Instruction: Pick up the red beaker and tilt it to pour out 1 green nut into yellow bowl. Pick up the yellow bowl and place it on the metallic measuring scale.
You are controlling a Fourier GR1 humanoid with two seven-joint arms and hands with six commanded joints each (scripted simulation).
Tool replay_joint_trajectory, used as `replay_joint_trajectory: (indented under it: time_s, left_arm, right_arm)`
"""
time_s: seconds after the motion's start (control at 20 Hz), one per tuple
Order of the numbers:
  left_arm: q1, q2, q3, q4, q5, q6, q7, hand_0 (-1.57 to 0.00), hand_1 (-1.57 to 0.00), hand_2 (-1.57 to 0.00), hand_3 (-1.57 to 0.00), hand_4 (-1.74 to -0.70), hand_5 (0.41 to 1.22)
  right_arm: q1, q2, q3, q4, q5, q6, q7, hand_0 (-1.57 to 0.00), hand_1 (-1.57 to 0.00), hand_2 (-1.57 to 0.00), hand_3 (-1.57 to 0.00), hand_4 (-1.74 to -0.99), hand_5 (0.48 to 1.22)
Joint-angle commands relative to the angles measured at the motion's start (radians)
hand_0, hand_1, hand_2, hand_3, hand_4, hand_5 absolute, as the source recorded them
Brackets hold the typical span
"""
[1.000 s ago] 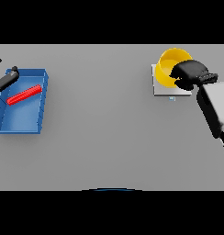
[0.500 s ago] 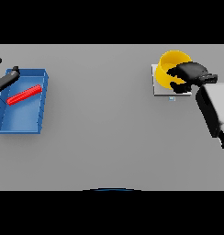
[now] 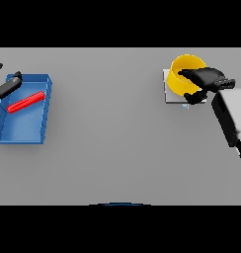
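Grey table (image 3: 117,148): yellow bowl (image 3: 184,74) sits on the metallic scale (image 3: 168,96), right robot hand (image 3: 204,79) curled round its rim — placement apparently done; left robot hand (image 3: 6,86) idles, fingers relaxed, beside the blue tray (image 3: 23,136).

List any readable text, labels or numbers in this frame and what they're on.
None readable.
The metallic scale under the yellow bowl has a small bluish patch at its front edge, too small to read.
No markings show on the red beaker, the blue tray, the right hand or the left hand.
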Motion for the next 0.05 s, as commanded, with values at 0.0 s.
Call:
replay_joint_trajectory:
  time_s: [0.0]
  left_arm:
    - [0.0,0.005,0.008,0.001,0.008,-0.004,-0.001,0.0,0.0,0.0,0.0,-0.83,0.76]
  right_arm:
    - [0.0,0.004,-0.001,-0.009,-0.003,0.005,0.009,-0.06,-0.06,-0.05,-0.04,-1.39,0.779]
